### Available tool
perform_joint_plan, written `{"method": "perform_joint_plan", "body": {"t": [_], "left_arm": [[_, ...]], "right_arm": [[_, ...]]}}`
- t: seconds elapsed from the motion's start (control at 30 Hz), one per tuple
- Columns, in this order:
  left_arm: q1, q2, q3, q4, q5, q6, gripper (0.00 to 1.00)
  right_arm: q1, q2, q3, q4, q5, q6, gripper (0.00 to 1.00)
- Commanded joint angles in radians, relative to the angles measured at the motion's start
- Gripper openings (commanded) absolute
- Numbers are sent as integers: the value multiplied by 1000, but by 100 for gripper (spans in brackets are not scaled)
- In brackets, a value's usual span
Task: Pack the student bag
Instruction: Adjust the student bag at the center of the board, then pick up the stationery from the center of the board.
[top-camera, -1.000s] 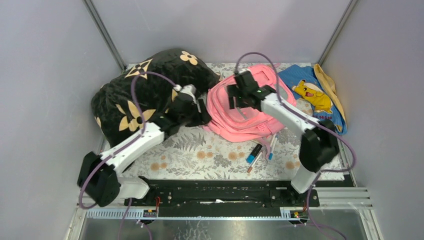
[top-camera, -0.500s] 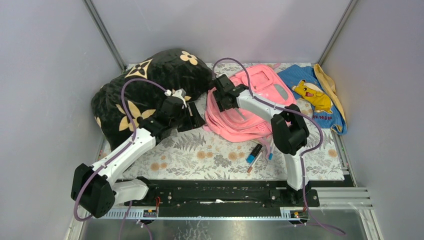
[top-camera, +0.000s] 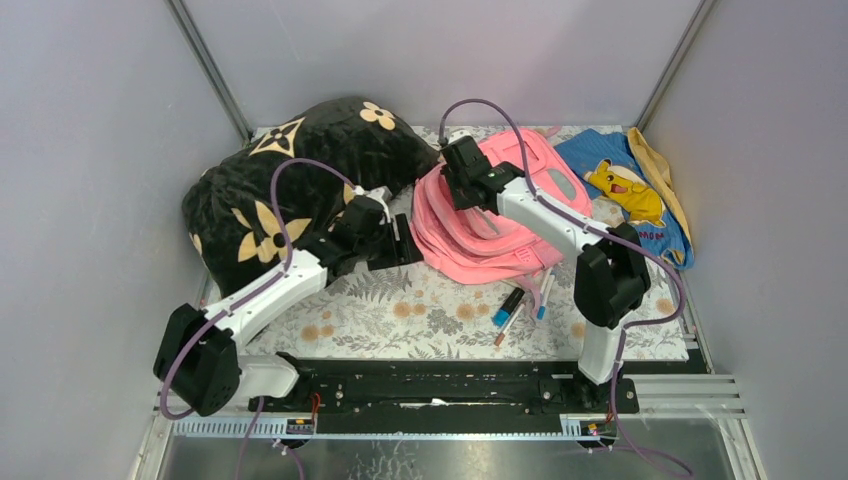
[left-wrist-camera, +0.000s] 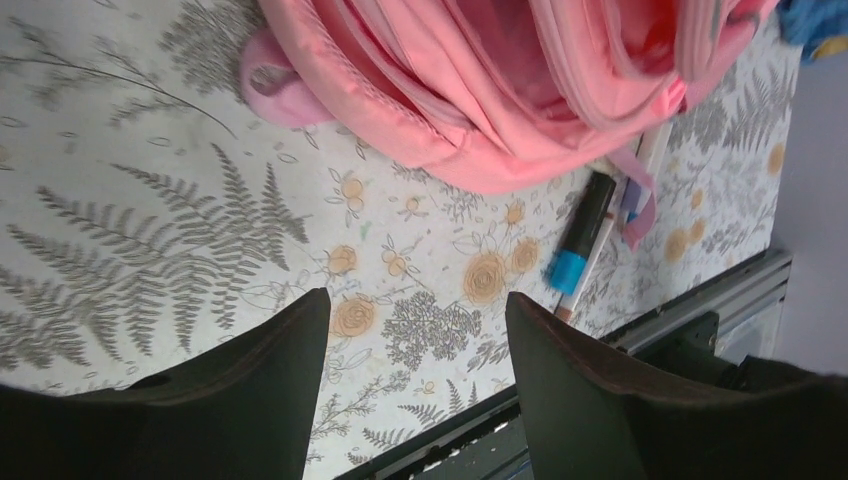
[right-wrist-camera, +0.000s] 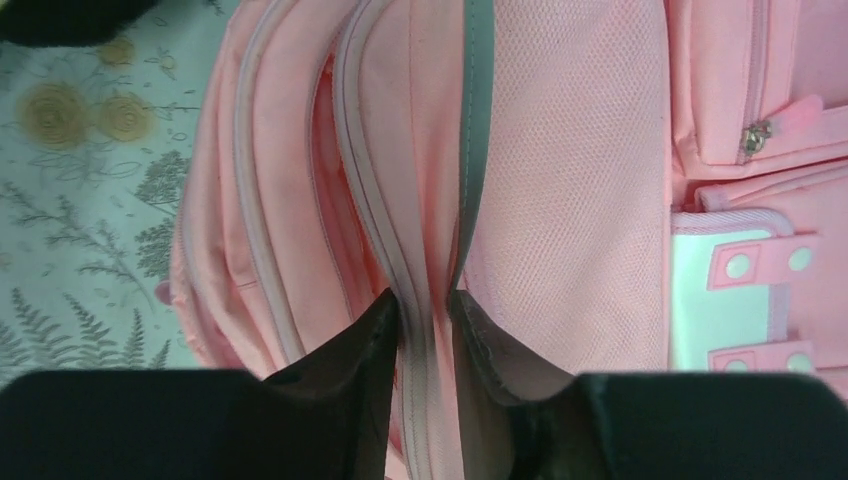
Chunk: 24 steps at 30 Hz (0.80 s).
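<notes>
The pink student bag (top-camera: 500, 225) lies on the floral mat at the back centre, its main compartment gaping toward the left. My right gripper (top-camera: 458, 192) sits on the bag's upper left edge. In the right wrist view that gripper (right-wrist-camera: 425, 300) is pinched on a fold of the zip-trimmed opening of the bag (right-wrist-camera: 570, 150). My left gripper (top-camera: 398, 248) hovers open just left of the bag's near corner. The left wrist view shows the gripper (left-wrist-camera: 418, 300) with only mat between its fingers, and the bag (left-wrist-camera: 480, 90) ahead. Pens (top-camera: 515, 305) lie in front of the bag, among them a blue-capped marker (left-wrist-camera: 580, 240).
A black pillow with tan flowers (top-camera: 290, 190) fills the back left, right behind my left arm. A blue cloth with a yellow cartoon figure (top-camera: 625, 190) and a yellow cloth (top-camera: 655, 165) lie at the back right. Grey walls enclose the floral mat (top-camera: 400, 310).
My right gripper swung to the bag's left edge and closed on the opening's rim. The left gripper shifted slightly beside the bag and stayed open.
</notes>
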Motion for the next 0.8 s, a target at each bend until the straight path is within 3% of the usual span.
{"method": "perform_joint_plan", "body": {"t": [0.0, 0.1, 0.2, 0.43, 0.6, 0.77], "left_arm": [[-53, 48, 19, 81, 27, 24, 72], [-67, 63, 24, 100, 32, 21, 72], [-84, 75, 34, 100, 30, 31, 72], [-149, 107, 58, 112, 29, 96, 72], [-305, 178, 80, 197, -11, 170, 71], [-442, 348, 166, 262, -35, 177, 70]], "right_arm": [[-37, -70, -16, -2, -176, 71, 30], [-91, -81, -61, 29, -221, 110, 0], [-137, -102, -104, 66, -290, 150, 0], [-307, -158, -235, 256, -724, 336, 0], [-317, -176, -222, 238, -735, 340, 0], [-316, -197, -193, 206, -719, 343, 0]]}}
